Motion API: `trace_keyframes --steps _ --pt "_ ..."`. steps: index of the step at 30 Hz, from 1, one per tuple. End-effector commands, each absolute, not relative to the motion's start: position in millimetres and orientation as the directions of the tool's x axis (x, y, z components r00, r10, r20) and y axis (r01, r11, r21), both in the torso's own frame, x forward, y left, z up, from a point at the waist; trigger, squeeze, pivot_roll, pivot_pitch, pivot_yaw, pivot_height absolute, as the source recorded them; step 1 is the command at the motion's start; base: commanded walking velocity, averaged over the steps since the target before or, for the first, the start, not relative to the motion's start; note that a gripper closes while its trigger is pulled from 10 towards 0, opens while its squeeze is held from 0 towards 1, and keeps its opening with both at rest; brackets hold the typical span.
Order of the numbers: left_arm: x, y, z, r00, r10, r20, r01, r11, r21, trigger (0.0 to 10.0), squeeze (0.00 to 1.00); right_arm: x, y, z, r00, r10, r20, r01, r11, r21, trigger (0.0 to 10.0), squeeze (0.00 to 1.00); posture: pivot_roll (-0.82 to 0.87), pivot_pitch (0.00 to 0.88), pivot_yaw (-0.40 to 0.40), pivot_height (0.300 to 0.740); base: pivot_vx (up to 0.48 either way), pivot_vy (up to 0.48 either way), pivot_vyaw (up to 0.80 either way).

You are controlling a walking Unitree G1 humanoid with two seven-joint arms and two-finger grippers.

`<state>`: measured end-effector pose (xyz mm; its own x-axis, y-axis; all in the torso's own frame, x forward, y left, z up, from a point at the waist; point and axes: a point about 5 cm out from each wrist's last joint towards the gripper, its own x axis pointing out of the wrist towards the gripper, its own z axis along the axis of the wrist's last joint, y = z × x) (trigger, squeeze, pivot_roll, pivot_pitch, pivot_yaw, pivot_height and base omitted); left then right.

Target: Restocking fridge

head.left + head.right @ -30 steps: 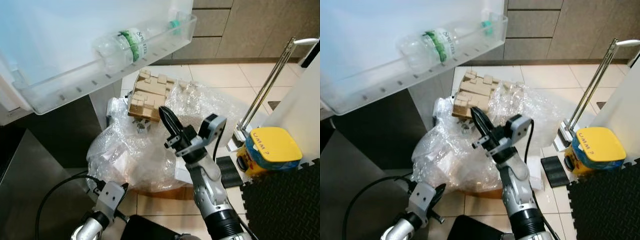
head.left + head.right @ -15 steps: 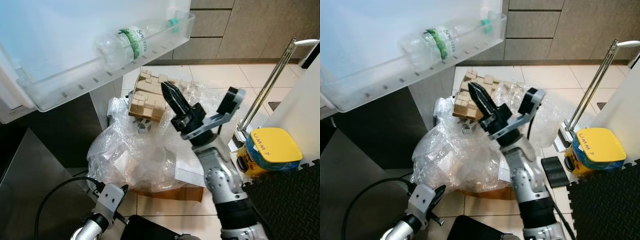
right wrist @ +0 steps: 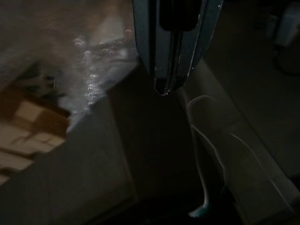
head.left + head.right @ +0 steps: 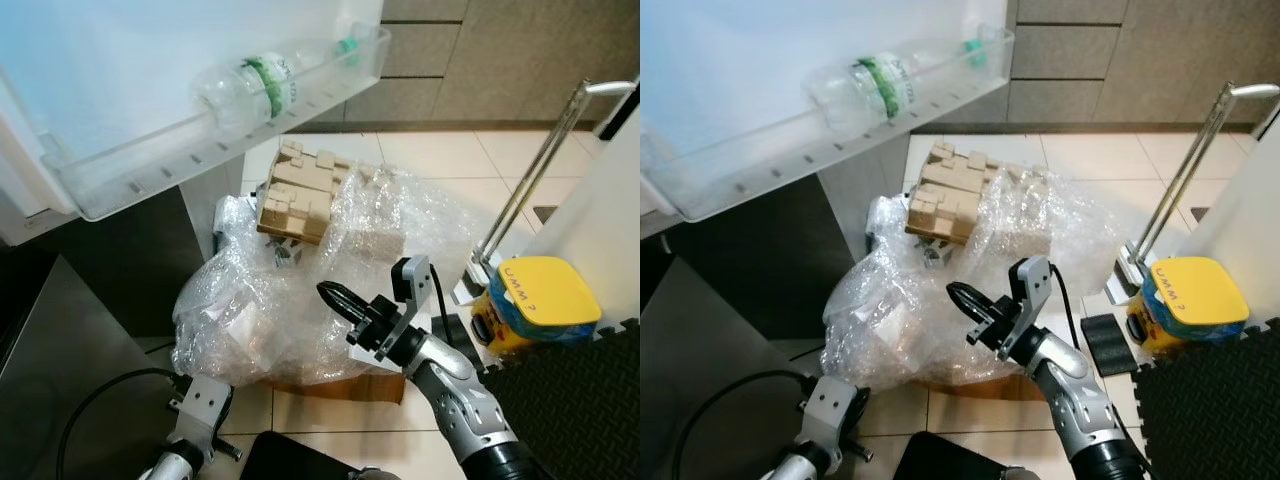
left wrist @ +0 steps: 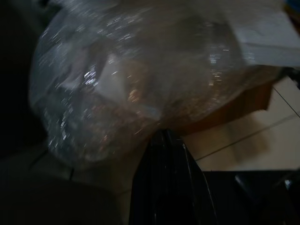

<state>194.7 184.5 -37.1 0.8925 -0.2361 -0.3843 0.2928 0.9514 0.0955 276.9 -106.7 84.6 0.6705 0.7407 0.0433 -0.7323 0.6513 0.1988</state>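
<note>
Right gripper (image 4: 334,296) has dropped from beside the cardboard insert (image 4: 295,192) to low over the bubble wrap (image 4: 260,310), fingers pressed together; left gripper (image 5: 165,140) likewise closed.

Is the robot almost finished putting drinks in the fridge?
One bottle already lies on its side in the fridge door shelf, so that part looks done. Nothing is in hand right now: the right gripper is shut and empty above the pile of bubble wrap, and the left gripper hangs low beside it. I can't see any more drinks waiting, so I can't tell how much is left.
</note>
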Motion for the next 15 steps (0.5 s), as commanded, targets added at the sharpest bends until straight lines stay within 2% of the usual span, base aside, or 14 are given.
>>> trace_keyframes --steps 1,2,4,5,8,10,15 --pt "175.4 195.3 -54.0 0.867 -0.133 -0.48 0.18 0.982 0.054 10.0 0.0 261.6 -121.3 45.5 0.698 0.705 -0.126 -0.675 0.706 0.212 10.0 0.0 -0.11 0.099 -0.018 0.74 0.0 0.0 0.0" --pt "166.6 200.4 -61.7 0.851 -0.057 -0.523 0.086 0.996 0.032 10.0 0.0 247.9 -135.4 16.8 0.706 0.657 -0.264 -0.63 0.753 0.191 10.0 0.0 -0.12 0.094 -0.023 0.74 0.0 0.0 0.0" --pt "166.6 200.4 -61.7 0.851 -0.057 -0.523 0.086 0.996 0.032 10.0 0.0 247.9 -135.4 16.8 0.706 0.657 -0.264 -0.63 0.753 0.191 10.0 0.0 -0.12 0.094 -0.023 0.74 0.0 0.0 0.0" --pt "161.0 203.1 -66.1 0.837 -0.007 -0.547 0.022 1.0 0.021 10.0 0.0 237.3 -146.6 -0.4 0.701 0.617 -0.357 -0.604 0.78 0.162 10.0 0.0 -0.12 0.089 -0.027 0.74 0.0 0.0 0.0" --pt "161.0 203.1 -66.1 0.837 -0.007 -0.547 0.022 1.0 0.021 10.0 0.0 237.3 -146.6 -0.4 0.701 0.617 -0.357 -0.604 0.78 0.162 10.0 0.0 -0.12 0.089 -0.027 0.74 0.0 0.0 0.0" --pt "161.5 206.0 -67.6 0.832 0.056 -0.552 -0.051 0.998 0.026 10.0 0.0 222.9 -164.2 -25.8 0.704 0.516 -0.488 -0.508 0.846 0.16 10.0 0.0 -0.12 0.063 -0.041 0.74 0.0 0.0 0.0" --pt "167.1 206.4 -65.9 0.838 0.084 -0.538 -0.076 0.996 0.037 10.0 0.0 213.3 -175.3 -42.0 0.708 0.419 -0.568 -0.408 0.9 0.155 10.0 0.0 -0.11 0.047 -0.045 0.74 0.0 0.0 0.0"
